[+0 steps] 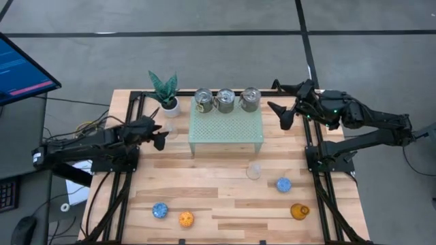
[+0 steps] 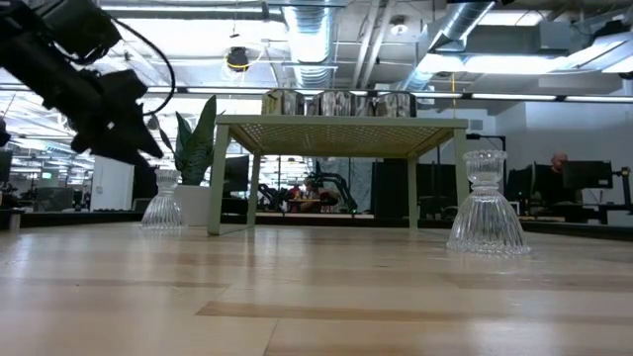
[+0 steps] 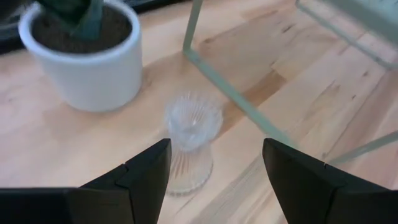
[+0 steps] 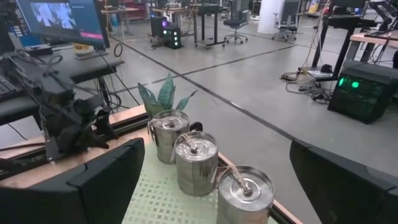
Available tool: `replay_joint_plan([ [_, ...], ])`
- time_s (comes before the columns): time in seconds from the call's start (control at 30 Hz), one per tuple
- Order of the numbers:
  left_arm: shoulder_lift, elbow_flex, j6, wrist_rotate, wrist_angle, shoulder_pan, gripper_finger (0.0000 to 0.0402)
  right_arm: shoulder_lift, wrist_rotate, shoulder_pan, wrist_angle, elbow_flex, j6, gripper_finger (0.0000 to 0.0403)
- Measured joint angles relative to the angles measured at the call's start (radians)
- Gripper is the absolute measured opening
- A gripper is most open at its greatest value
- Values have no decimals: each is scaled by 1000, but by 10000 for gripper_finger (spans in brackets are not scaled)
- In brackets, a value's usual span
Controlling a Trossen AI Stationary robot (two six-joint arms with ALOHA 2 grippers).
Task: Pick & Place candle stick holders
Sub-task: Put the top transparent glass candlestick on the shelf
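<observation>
Looking past the left gripper point(image 3: 214, 180), its wrist view alone shows the clear glass holder point(image 3: 189, 140) between wide jaws, untouched. Right gripper point(image 1: 281, 103) hovers wide beside 3 silver holders point(image 1: 226, 100).

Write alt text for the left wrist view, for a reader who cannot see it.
The left gripper hangs open over a clear ribbed glass candle holder standing upright on the pale wooden table. Beyond it are a white plant pot and the legs of a pale green stand.
</observation>
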Motion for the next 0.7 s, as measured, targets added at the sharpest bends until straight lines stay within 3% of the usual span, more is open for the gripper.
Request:
replay_joint_plan([
  [0.33,1,-55,-17,-66,58,-26,255,-1,0,0,0,0,0,391],
  [0.7,7,-98,-5,-63,106,-26,255,-1,0,0,1,0,1,391],
])
